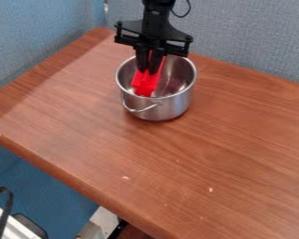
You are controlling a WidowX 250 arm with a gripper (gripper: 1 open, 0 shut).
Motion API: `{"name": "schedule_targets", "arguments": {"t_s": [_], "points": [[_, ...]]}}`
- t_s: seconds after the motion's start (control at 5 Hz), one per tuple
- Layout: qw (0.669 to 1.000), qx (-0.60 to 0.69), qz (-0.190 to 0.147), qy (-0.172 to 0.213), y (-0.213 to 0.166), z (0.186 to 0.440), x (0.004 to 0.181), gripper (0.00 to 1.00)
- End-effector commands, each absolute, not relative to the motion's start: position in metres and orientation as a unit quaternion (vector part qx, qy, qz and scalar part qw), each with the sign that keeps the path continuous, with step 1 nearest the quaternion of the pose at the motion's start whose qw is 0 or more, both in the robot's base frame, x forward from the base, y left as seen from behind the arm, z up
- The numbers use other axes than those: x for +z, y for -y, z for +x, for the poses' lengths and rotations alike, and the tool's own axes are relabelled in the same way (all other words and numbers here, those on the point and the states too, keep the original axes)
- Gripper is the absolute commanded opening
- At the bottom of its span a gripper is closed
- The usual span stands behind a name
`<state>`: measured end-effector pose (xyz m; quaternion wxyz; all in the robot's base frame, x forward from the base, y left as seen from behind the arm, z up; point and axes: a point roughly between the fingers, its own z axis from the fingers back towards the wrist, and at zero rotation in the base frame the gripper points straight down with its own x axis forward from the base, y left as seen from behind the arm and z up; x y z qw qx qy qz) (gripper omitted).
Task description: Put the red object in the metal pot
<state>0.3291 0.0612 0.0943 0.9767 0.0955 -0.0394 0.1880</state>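
Near the top centre of the frame, the pincer [149, 62] is clamped on the red block [146, 82], which is already down inside the pot [175, 102], so the task looks nearly done, with only letting go and lifting away left.

The wooden table [190, 177] has a reddish-brown, grained top with small pale specks near its front edge; blue-grey textured panels [264, 42] stand beyond its back edge and along its left edge; below the front-left edge lie a blue surface [40, 191], a black cable [5, 217] curving over something white, and a dark rounded piece beside it.
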Motion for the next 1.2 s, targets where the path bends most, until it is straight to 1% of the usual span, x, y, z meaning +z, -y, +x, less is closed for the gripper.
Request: {"name": "schedule_targets", "arguments": {"t_s": [0.0,0.4,0.6,1.0], "points": [[0.971,0.202,0.106,0.07,-0.072,0.334,0.116,0.0],[0.965,0.229,0.114,0.065,-0.068,0.326,0.133,0.0],[0.962,0.238,0.122,0.063,-0.066,0.323,0.137,0.0],[0.961,0.234,0.135,0.065,-0.078,0.324,0.127,0.0]]}}
